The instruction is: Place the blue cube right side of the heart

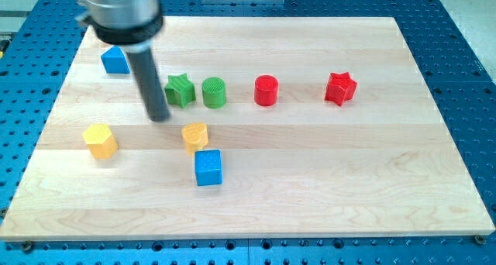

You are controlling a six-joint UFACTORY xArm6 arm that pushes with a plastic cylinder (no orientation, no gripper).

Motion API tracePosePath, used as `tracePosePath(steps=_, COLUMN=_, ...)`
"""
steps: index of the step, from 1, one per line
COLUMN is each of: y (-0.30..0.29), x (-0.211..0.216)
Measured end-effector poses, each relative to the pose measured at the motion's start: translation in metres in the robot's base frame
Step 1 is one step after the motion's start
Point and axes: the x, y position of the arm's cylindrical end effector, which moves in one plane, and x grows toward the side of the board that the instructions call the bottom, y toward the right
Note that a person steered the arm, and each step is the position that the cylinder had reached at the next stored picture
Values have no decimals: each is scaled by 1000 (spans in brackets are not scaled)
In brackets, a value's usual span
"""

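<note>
Camera view: my tip point(159, 116) rests on the desk point(349, 172), just left of the green star point(180, 90); no pincer shows. Blue cube point(208, 167) sits touching below the yellow heart point(195, 136). Green cylinder point(214, 92) stands beside the star.

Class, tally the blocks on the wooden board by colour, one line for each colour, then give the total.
Blue: 2, the blue cube and a blue block at the view's top left.
Green: 2, the green star and green cylinder.
Red: 2, the red cylinder and red star.
Yellow: 2, the yellow heart and yellow block.
Total: 8
</note>
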Motion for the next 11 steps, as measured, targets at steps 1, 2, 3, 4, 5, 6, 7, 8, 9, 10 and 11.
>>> tracePosePath(steps=1, y=97, x=4)
tracePosePath(steps=2, y=104, x=14)
tracePosePath(steps=3, y=54, x=26)
tracePosePath(steps=4, y=46, x=27)
tracePosePath(steps=5, y=70, x=34)
tracePosePath(steps=6, y=82, x=51)
tracePosePath(steps=7, y=60, x=55)
tracePosePath(steps=8, y=43, x=56)
tracePosePath(steps=9, y=24, x=56)
tracePosePath(steps=10, y=31, x=48)
tracePosePath(steps=11, y=21, x=47)
